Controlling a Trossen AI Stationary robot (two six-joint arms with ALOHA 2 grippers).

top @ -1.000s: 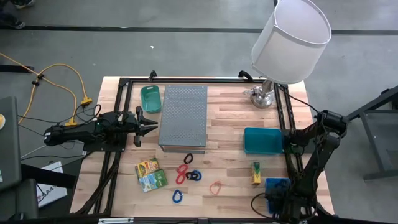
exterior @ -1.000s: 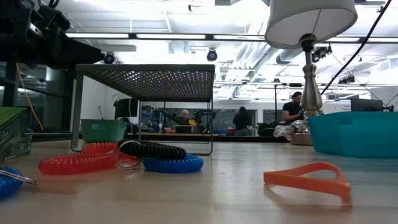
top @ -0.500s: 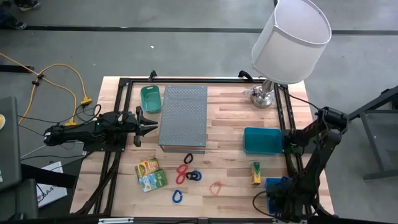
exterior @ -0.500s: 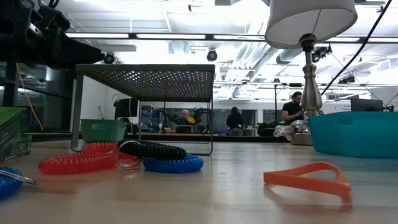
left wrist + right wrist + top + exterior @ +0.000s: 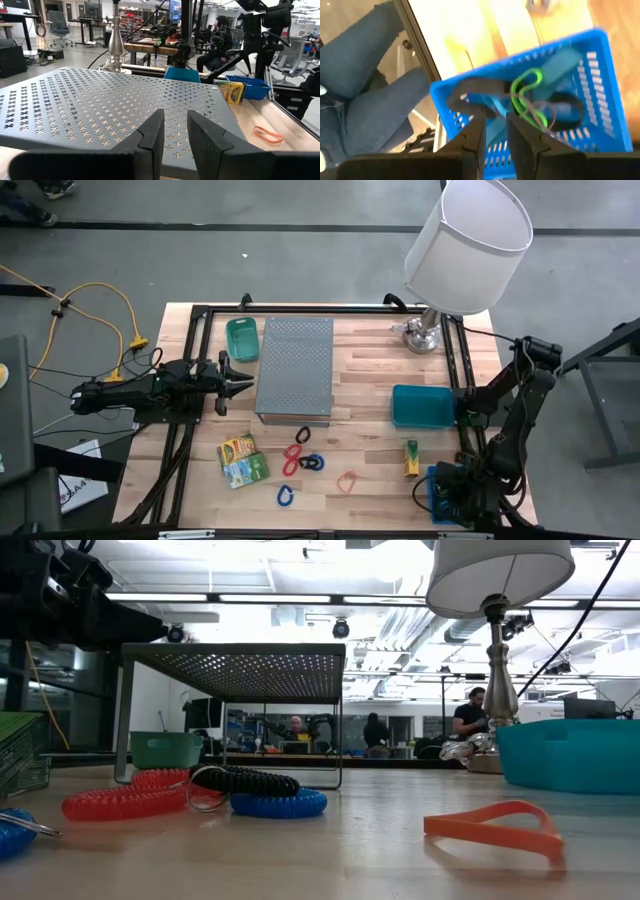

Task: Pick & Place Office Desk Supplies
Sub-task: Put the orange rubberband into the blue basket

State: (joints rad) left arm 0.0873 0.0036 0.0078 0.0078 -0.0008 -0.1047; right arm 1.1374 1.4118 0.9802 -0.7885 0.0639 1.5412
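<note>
- Since a second ago only the right arm is shifting: its elbow is swinging outward past the worktop's right edge, while the right gripper (image 5: 447, 492) is hanging over the blue basket (image 5: 445, 485) at the near right corner.
- Its jaws are standing narrowly apart with nothing between them; below them the green rubber band (image 5: 526, 95) is lying in the basket with dark bands.
- That delivery is looking done, but most supplies are waiting near the worktop's front edge: yellow-green packets (image 5: 241, 461), red coil (image 5: 293, 458), black coil (image 5: 311, 463), blue coil (image 5: 285, 496), orange band (image 5: 347, 481) and a crayon box (image 5: 411, 459).
- The coils are looking springy, the orange band flat and limp.
- The left gripper (image 5: 174, 131) is waiting beside the perforated riser (image 5: 295, 368), jaws narrow and empty.
</note>
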